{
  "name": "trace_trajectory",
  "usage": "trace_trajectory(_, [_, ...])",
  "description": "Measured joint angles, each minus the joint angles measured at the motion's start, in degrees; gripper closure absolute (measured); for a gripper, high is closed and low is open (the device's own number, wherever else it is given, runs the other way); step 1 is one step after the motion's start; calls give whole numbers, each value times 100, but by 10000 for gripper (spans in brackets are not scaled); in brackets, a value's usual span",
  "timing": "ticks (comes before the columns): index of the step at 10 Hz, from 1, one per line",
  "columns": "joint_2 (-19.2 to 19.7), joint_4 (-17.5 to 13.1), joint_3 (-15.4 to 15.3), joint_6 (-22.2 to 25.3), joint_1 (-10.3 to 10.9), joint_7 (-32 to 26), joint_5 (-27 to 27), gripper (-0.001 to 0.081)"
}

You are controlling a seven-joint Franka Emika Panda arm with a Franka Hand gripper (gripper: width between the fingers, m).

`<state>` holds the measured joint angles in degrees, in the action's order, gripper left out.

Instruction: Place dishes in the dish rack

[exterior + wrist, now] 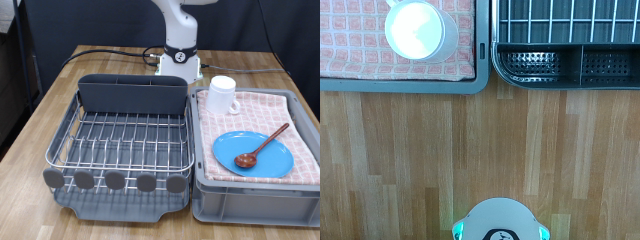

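You are at the very start: nothing sits in the dish rack (125, 135) yet, so the step in hand looks like the approach to a first dish. The gripper's fingers show in neither view, so you cannot tell whether they are apart or together.

In the exterior view the arm's base (181, 55) stands at 12 o'clock on the wooden table (250, 65). The rack fills the 9 o'clock side, its dark caddy (133, 95) along the far edge. At 3 o'clock the grey tub (255, 195) holds the pink checked cloth (270, 110), with the white mug (222, 95) at the back, the blue plate (275, 160) at the front, and the wooden spoon (262, 146) lying across the plate.

The wrist view shows the mug (420, 30) beside the caddy (565, 65). You would likely need a descent over the mug's upturned base.
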<state>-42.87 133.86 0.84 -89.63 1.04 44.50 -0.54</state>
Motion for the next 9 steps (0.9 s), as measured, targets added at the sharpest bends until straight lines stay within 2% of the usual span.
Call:
trace_trajectory(2, [41,32,-14,-54,0,172,-33,4])
trace_trajectory(4, [250,122,-147,-462,1,608,-200,4])
trace_trajectory(6, [548,186,-464,-1185,-8,1612,-370,4])
trace_trajectory(8, [860,139,-777,-1598,-105,2673,-393,4])
trace_trajectory(9, [859,139,-754,-1578,-81,2512,-390,4])
